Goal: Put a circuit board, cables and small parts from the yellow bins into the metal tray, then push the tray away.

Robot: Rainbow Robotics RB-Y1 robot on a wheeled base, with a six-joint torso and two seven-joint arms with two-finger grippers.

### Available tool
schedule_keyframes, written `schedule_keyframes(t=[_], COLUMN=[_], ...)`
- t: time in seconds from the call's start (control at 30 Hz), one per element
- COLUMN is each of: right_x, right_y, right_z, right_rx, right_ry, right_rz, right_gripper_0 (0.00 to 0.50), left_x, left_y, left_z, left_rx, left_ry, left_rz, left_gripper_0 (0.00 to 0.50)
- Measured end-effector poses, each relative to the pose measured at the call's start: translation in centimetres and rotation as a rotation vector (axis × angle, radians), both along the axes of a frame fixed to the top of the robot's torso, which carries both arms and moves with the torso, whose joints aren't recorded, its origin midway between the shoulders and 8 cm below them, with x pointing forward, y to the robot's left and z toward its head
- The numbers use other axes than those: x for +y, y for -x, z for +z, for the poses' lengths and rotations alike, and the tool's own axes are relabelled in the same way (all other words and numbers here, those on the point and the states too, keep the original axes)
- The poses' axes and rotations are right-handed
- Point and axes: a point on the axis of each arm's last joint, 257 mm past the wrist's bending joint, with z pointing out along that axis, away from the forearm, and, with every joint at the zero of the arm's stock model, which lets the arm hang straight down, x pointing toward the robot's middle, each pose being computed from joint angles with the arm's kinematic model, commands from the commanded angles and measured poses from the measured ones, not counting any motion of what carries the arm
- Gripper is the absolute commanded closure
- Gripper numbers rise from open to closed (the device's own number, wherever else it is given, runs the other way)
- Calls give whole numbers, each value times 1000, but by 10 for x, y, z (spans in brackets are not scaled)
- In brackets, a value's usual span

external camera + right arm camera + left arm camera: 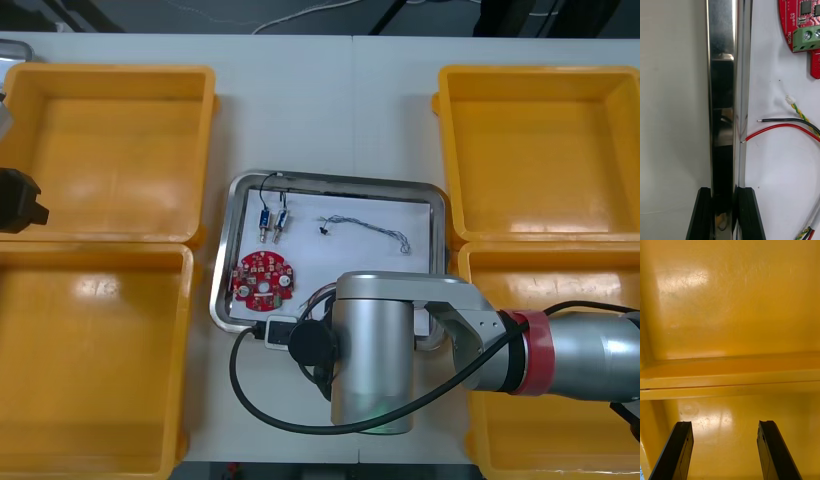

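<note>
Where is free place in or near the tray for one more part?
Bare: the tray floor between circuit board and twisted cable; the table beyond the tray, between the far bins. Crowded: the tray's near rim, clamped by the jaws of the right gripper. The left gripper hangs over the left bins.

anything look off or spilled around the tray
Nothing stands out. The circuit board, twisted cable and small metal parts all lie inside the metal tray, with nothing spilled outside it. The right gripper is shut on the tray's near rim; the left gripper hangs open over the left yellow bins.
</note>
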Motion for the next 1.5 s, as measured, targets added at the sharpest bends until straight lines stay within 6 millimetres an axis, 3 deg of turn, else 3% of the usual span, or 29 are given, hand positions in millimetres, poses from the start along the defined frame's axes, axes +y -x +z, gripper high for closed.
schedule_keyframes(t=[0.47, 0.87, 1.5], right_x=[4, -5, -12], right_y=[-45, -75, -145], right_z=[38, 58, 85], right_rx=[-170, -268, -388], right_ry=[-3, 18, 50], right_rz=[28, 57, 54], right_gripper_0=[500, 500, 500], left_x=[0, 0, 0], left_y=[0, 0, 0], left_z=[0, 0, 0], left_rx=[0, 0, 0], left_ry=[0, 0, 0], left_rz=[0, 0, 0], left_gripper_0=[0, 0, 0])
